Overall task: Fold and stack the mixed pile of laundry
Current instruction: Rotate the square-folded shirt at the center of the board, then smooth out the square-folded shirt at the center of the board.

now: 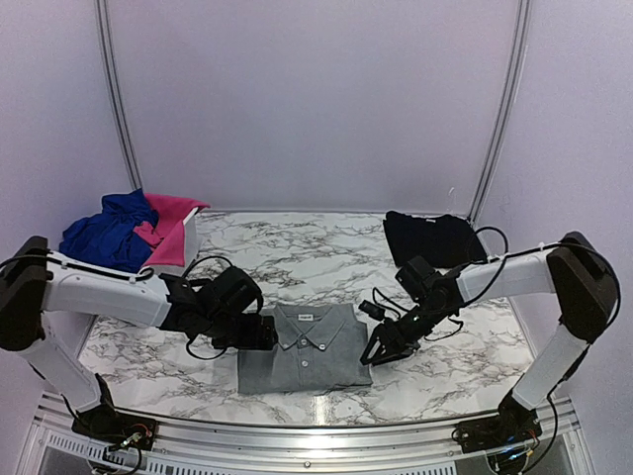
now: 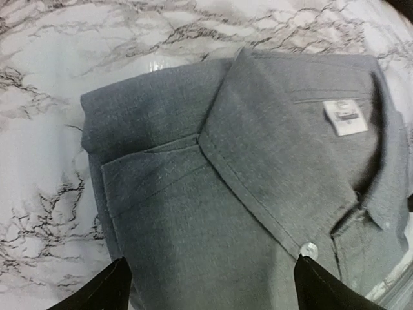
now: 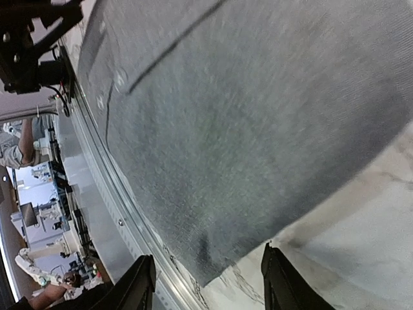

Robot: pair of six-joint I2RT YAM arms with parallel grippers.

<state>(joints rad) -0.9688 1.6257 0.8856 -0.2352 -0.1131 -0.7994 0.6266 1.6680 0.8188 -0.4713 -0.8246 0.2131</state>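
From above, the grey button shirt (image 1: pixel 302 356) lies folded into a tidy rectangle at the near middle of the marble table (image 1: pixel 297 247), with its collar on the far side. Your left gripper (image 1: pixel 265 332) is at its left shoulder and your right gripper (image 1: pixel 381 348) at its right edge. A black garment (image 1: pixel 430 237) lies flat at the far right, well apart. The royal blue piece (image 1: pixel 104 233) and hot-pink piece (image 1: pixel 173 220) are heaped in the white basket (image 1: pixel 191 236) at the far left. I judge the shirt's fold done, so stacking comes next: you need a hold on both sides, or the layers will slide open.

In the left wrist view, the fingers (image 2: pixel 110 287) stand wide apart over the shirt front, gripping nothing. The cloth is a soft, fine heathered weave. The collar (image 2: pixel 271 148) is stiffer and sharply pointed, with a white label (image 2: pixel 345 117) inside it and a pale button (image 2: pixel 308 248) at its tip.

In the right wrist view, the fingers (image 3: pixel 139 284) are also apart. The shirt's lower corner sits just ahead of the gap, not pinched. The hem is thin and limp on glossy, slippery stone, so get under every layer before closing.
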